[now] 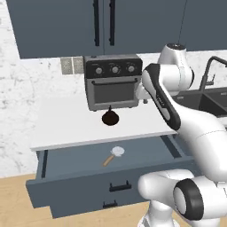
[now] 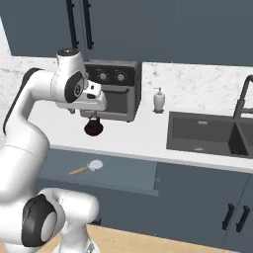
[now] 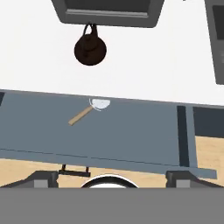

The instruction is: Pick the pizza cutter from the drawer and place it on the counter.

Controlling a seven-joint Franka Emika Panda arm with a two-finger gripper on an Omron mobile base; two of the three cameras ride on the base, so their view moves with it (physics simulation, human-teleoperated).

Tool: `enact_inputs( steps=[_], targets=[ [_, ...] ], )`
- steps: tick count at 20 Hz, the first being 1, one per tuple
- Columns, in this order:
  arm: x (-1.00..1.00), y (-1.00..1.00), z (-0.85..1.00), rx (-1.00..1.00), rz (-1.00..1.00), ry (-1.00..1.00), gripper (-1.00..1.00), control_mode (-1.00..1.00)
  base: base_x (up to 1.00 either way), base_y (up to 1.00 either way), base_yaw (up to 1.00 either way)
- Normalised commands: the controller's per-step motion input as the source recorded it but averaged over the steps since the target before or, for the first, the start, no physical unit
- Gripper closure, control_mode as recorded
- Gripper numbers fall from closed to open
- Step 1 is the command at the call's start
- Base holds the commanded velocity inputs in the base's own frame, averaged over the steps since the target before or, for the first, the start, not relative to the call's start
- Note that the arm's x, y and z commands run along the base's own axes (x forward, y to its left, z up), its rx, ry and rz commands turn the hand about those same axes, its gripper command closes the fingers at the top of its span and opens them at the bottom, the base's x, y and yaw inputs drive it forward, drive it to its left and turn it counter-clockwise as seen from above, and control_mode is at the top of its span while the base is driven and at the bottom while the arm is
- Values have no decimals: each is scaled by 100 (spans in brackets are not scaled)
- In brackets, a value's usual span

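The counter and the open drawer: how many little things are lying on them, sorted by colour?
Dark brown: 1, the bulbous dark brown object with a stem on the white counter.
Silver and light wood: 1, the pizza cutter with a round silver wheel and light wooden handle in the open blue-grey drawer.
White: 1, the white soap dispenser bottle on the counter.
Total: 3

Kitchen: toaster oven (image 1: pixel 112 82), sink (image 2: pixel 207 134), cabinets (image 1: pixel 62 26)
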Motion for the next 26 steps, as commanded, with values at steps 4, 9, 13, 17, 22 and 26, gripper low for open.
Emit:
enact_inputs(
  steps=[4, 9, 13, 17, 22, 26],
  targets=[
    [0, 0, 0, 0, 0, 0, -100, 100, -67, 16, 0],
    [0, 0, 0, 0, 0, 0, -100, 100, -8, 42, 0],
    [0, 0, 0, 0, 0, 0, -100, 100, 0, 71, 0],
    [0, 0, 0, 0, 0, 0, -100, 100, 7, 52, 0],
    [0, 0, 0, 0, 0, 0, -100, 100, 15, 5, 0],
    [0, 0, 0, 0, 0, 0, -100, 100, 25, 0, 0]
  ],
)
